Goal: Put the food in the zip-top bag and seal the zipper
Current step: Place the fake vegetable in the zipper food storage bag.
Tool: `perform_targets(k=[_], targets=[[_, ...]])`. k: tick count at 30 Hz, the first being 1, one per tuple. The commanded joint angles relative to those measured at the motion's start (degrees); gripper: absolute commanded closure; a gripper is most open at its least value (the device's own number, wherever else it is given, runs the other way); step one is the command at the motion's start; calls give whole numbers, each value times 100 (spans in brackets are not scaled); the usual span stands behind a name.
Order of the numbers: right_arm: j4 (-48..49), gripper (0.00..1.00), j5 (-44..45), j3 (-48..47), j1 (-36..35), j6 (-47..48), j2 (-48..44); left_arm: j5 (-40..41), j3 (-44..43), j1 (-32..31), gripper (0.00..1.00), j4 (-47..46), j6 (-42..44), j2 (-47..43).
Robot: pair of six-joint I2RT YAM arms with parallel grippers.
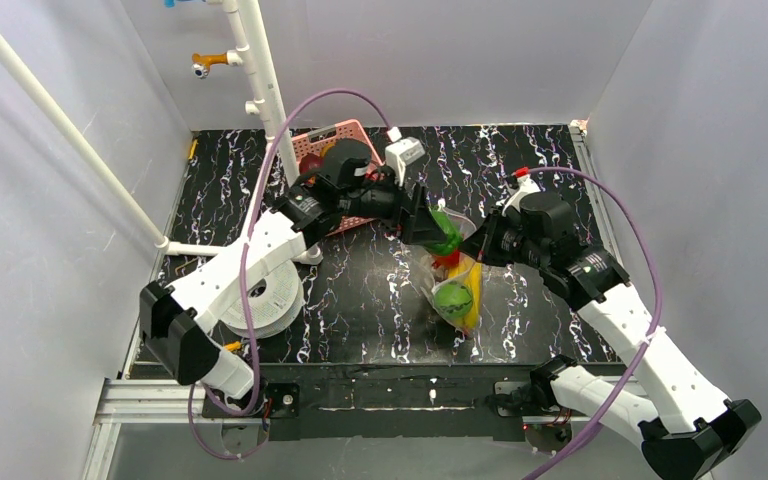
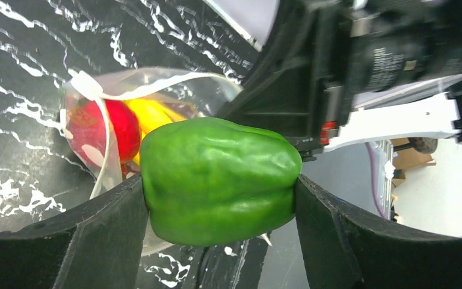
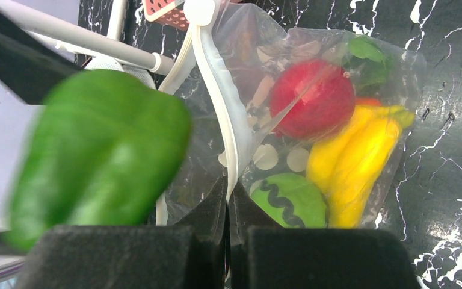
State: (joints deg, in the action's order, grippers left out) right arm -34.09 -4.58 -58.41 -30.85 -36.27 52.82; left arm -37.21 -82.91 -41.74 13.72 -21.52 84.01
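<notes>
Left hand (image 1: 428, 228) grasped the pepper (image 2: 219, 180) at the bag (image 3: 361, 78) mouth; right hand (image 3: 228, 205) pinched its rim. A narrow opening might have snagged the pepper.

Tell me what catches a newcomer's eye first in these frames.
A glossy green pepper, clamped in the left gripper, hangs right at the mouth of the clear bag in the middle of the overhead view. The right gripper is shut on the bag's rim. Inside the bag are a red fruit, a yellow banana and a green striped piece.
</notes>
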Motion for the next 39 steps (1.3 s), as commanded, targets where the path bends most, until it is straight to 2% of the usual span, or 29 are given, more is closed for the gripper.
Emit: perform_targets(k=[1, 9, 14, 19, 34, 35, 39], targets=[[286, 99, 47, -216, 18, -44, -213, 226, -101, -158, 53, 431, 365, 241], [322, 99, 80, -137, 18, -18, -279, 351, -183, -227, 39, 810, 486, 532], [323, 99, 105, -112, 18, 6, -308, 308, -339, -360, 18, 1148, 729, 651], [321, 99, 106, -74, 18, -1, -327, 418, -288, -431, 2, 1204, 930, 535], [341, 99, 122, -23, 18, 9, -335, 1064, -460, -442, 2, 1213, 1244, 44], [348, 99, 149, -1, 18, 17, -350, 1496, -452, -445, 2, 1054, 1334, -239], [328, 99, 251, 15, 18, 57, -407, 2393, -270, -448, 2, 568, 1371, -649]])
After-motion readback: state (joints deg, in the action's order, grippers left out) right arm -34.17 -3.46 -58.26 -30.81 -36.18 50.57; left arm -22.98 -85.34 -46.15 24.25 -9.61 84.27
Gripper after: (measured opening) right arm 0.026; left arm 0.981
